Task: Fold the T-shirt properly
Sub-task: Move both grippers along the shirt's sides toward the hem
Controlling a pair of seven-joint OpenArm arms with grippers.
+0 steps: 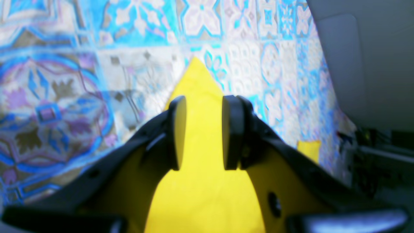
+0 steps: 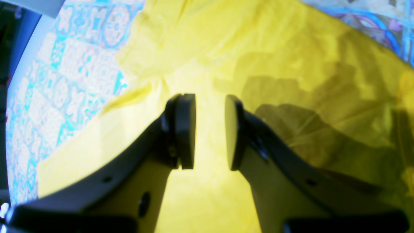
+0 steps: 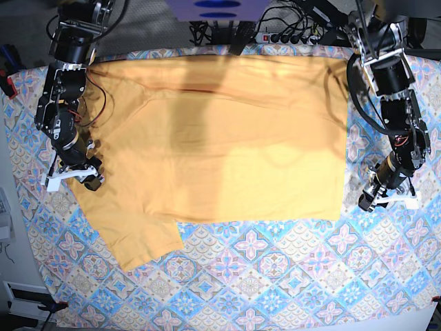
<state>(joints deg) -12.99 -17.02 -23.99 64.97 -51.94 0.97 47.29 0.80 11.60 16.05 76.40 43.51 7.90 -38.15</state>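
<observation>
The yellow-orange T-shirt [image 3: 227, 138] lies spread flat on the patterned tablecloth [image 3: 275, 276], with one sleeve [image 3: 141, 241] sticking out at the near left. In the base view my right gripper [image 3: 83, 178] sits low at the shirt's left edge. My left gripper [image 3: 368, 201] is just right of the shirt's near right corner. In the left wrist view the left gripper [image 1: 203, 129] is open above a pointed corner of the T-shirt [image 1: 203, 200], nothing between its pads. The right gripper [image 2: 210, 129] is also open, hovering over wrinkled T-shirt [image 2: 291, 48] fabric.
The tablecloth [image 1: 97, 81] covers the whole table. Cables and a white device show at the left edge. A grey panel [image 1: 372, 64] fills the right of the left wrist view. The table's near edge [image 2: 19, 64] shows in the right wrist view.
</observation>
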